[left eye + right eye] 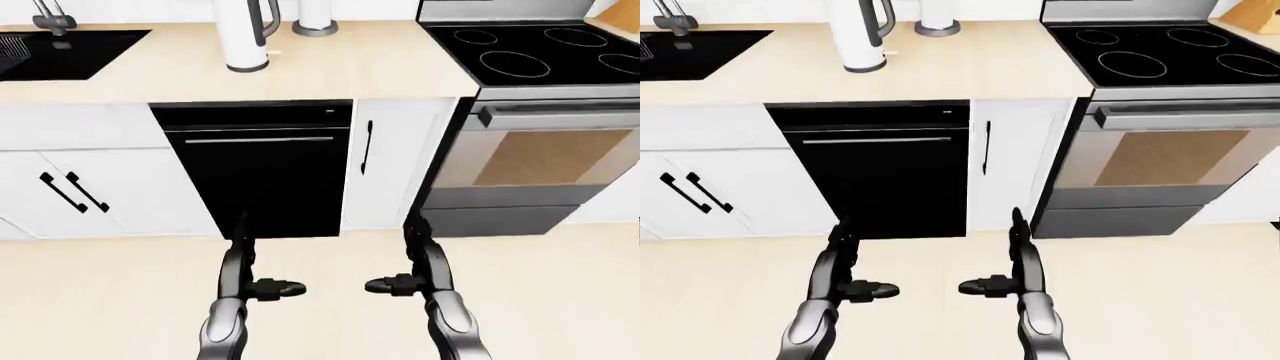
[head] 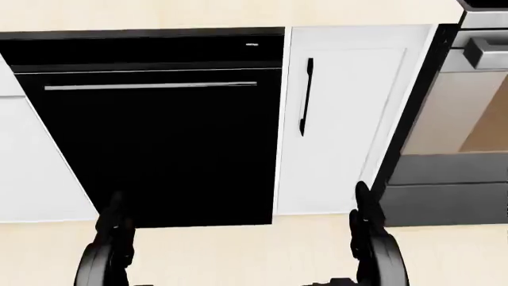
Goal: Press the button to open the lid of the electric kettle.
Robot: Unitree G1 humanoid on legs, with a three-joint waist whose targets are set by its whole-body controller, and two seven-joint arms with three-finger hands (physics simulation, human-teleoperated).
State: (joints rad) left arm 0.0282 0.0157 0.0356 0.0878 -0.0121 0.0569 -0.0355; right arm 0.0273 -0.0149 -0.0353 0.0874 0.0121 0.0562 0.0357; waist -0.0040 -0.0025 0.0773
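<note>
The white electric kettle (image 1: 245,37) stands on the beige counter (image 1: 350,67) at the top of the left-eye view. Its grey handle (image 1: 269,19) points right; its lid and button are cut off by the top edge. My left hand (image 1: 272,287) and right hand (image 1: 392,284) hang low at the bottom of the view, above the floor and far below the counter. Both have open fingers pointing forward and hold nothing.
A black dishwasher (image 1: 260,172) is straight ahead below the kettle. A black sink (image 1: 60,52) is at the top left, and a black stove (image 1: 545,52) with an oven (image 1: 540,157) at the right. A grey-based cylinder (image 1: 315,22) stands right of the kettle.
</note>
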